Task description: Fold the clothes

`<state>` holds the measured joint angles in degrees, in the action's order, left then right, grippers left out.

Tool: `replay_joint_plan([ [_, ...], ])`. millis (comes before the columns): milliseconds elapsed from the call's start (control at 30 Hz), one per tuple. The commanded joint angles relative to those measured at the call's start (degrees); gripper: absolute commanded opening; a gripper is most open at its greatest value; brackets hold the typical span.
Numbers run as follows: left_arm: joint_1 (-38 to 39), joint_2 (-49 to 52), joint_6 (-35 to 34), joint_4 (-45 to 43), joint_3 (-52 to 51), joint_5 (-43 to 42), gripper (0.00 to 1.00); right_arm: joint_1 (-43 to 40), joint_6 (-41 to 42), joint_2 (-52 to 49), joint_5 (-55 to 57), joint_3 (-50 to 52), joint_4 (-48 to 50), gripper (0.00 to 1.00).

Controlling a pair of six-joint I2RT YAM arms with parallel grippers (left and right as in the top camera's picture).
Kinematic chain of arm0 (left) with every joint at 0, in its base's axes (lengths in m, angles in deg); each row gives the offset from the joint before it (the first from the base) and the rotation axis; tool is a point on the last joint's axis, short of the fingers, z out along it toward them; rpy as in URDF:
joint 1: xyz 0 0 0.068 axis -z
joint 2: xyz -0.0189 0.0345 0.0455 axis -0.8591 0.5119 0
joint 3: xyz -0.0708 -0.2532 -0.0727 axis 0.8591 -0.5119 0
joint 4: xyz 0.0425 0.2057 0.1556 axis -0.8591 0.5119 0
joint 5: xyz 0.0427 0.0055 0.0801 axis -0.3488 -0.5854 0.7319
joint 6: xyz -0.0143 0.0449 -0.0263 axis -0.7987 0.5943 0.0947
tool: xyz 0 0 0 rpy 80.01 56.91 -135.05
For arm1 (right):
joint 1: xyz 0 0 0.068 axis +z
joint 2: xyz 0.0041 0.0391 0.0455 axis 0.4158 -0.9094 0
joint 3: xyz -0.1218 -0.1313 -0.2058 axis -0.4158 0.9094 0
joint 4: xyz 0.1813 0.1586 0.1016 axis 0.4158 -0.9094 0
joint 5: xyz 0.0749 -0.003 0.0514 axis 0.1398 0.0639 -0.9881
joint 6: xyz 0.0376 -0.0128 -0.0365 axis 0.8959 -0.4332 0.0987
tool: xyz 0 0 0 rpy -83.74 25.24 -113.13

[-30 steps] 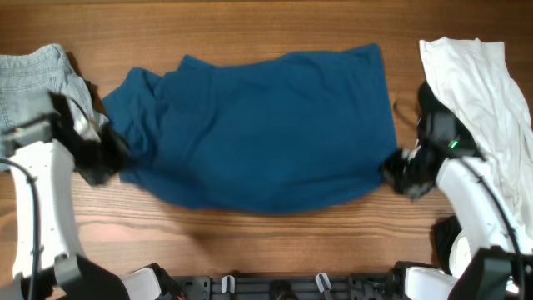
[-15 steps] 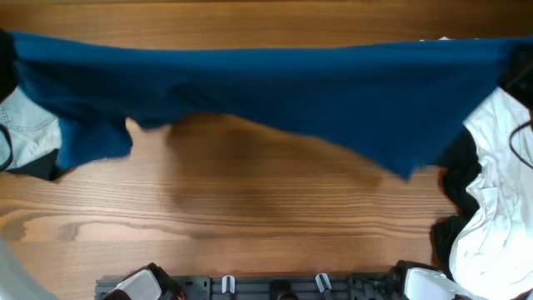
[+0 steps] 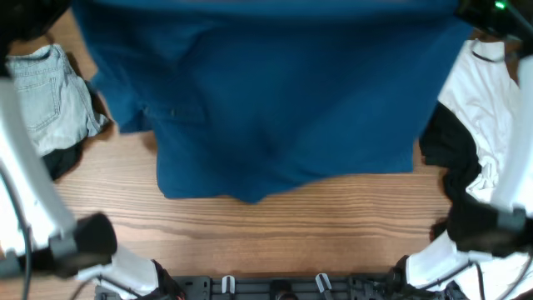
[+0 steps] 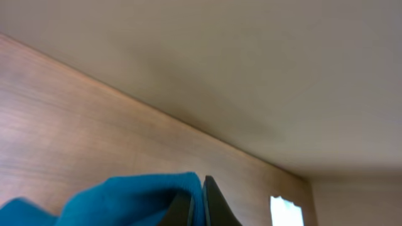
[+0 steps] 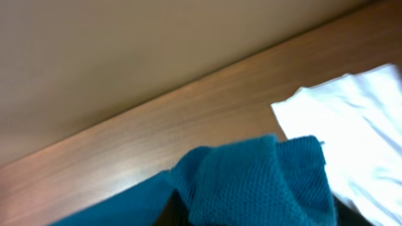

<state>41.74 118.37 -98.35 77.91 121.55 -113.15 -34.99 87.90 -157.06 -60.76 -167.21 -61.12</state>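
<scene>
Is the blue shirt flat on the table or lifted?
Lifted: the blue shirt hangs spread, its bunched edge pinched in the left gripper.

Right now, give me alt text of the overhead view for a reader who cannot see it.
A dark blue T-shirt hangs spread wide, lifted above a wooden table and filling most of the frame. A pale denim garment lies at the left; a white garment and black cloth lie at the right.

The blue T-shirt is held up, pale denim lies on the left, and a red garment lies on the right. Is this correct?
Not quite. The overhead view shows a white garment on the right, not a red one. The blue T-shirt is held up and the pale denim lies on the left.
</scene>
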Motion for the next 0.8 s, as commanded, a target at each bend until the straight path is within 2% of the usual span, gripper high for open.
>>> replay_joint_plan([
  [0,2.6,6.4,-0.5,-13.4,0.7,1.2,0.04,1.5,3.2,-3.7,-1.6,-0.4,9.7,0.04],
  [67,2.6,8.0,-7.2,-29.0,0.7,1.4,0.04,1.7,9.6,-3.0,-2.6,-1.2,18.6,0.04],
  [100,2.1,8.0,-14.4,-38.4,0.7,2.8,0.04,1.7,12.5,-2.2,-2.8,-3.3,23.5,0.04],
  [133,0.5,7.9,-24.9,-49.4,2.0,3.7,0.04,1.7,13.8,-1.8,-2.1,-7.0,26.6,0.04],
  [167,-1.0,7.9,-31.4,-56.0,3.9,3.8,0.04,1.4,15.1,-1.5,-0.1,-10.9,27.5,0.04],
  [233,-3.2,7.8,-34.6,-59.2,7.0,3.0,0.04,1.2,14.3,-1.5,3.8,-16.4,26.3,0.04],
  [267,-4.1,7.8,-33.9,-56.6,8.5,0.2,0.04,1.2,12.5,-1.5,4.9,-17.4,24.9,0.04],
  [367,-4.5,7.8,-25.1,-41.4,9.2,-7.4,0.04,1.2,8.1,-2.0,6.0,-16.6,16.1,0.04],
  [433,-3.6,8.1,-13.1,-21.1,9.2,-7.2,0.04,1.2,5.7,-3.6,7.3,-14.9,6.8,0.04],
  [467,-2.6,8.7,-2.8,-7.0,8.8,-4.9,0.04,1.2,3.5,-5.6,7.4,-13.6,0.5,0.04],
  [500,-1.4,9.7,3.6,4.1,8.3,-0.8,0.04,1.2,1.6,-8.5,8.0,-12.6,-6.0,0.04],
  [567,0.7,12.2,10.8,20.6,6.8,6.9,0.04,1.2,0.1,-13.9,9.6,-10.4,-17.9,0.04],
  [633,2.1,14.7,13.8,29.6,3.9,10.4,0.04,1.2,0.2,-18.1,11.8,-6.4,-26.0,0.04],
  [767,2.3,15.5,16.3,37.3,-5.1,11.5,0.04,1.2,-0.1,-19.0,12.0,1.1,-29.9,0.04],
])
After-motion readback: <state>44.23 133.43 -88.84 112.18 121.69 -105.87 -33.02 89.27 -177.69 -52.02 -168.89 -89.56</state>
